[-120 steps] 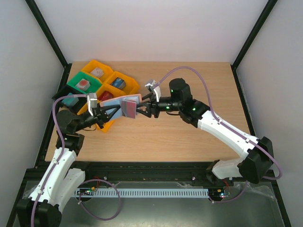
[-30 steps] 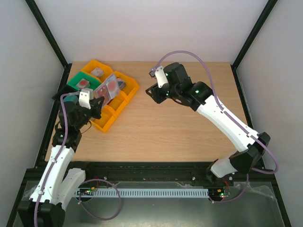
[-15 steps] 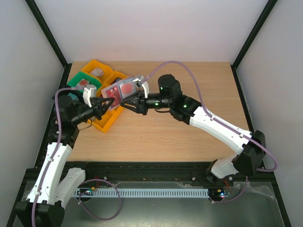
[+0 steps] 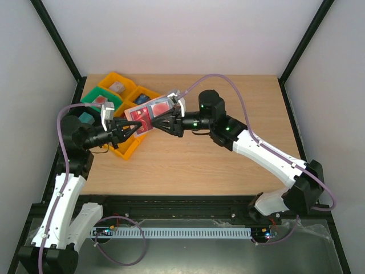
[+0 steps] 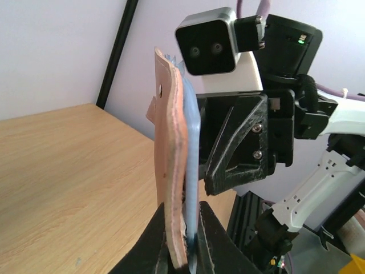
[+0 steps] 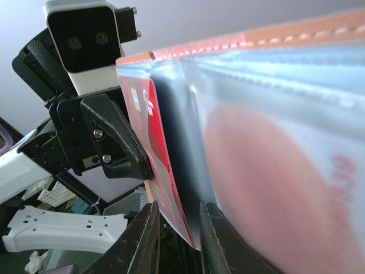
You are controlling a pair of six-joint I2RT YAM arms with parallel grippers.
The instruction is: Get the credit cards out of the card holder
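Right arm has swung across from 1 o'clock on the bench in the past second, and its right gripper [image 6: 178,240] now meets the holder [image 5: 169,142] in mid-air. Its fingers straddle the free edge of a red card [image 6: 162,171] that stands out of the holder beside a clear sleeve [image 6: 274,142]. Whether they already press on it I cannot tell.

On the other side, the left gripper [image 5: 183,242] is clenched on the holder's near edge, pinching leather and the red card [image 5: 192,165] together. The holder stands on edge, raised off the bench [image 4: 228,91], toward 9 o'clock of its middle.

Cards like these are probably light, stiff and slick, so a pinch well onto the flat faces should hold better than one at the very rim. Pulling straight along the slot, toward 3 o'clock in the top view, seems best. Soft leather will likely flex and grip the cards. Since the left gripper squeezes the stack, it may hold back the very card being drawn, or several may slide out at once.

Coloured trays [image 4: 126,147] sit just below and behind the holder at 9 to 10 o'clock. A dropped card could land among them. The two grippers are close, so there is little room to adjust.
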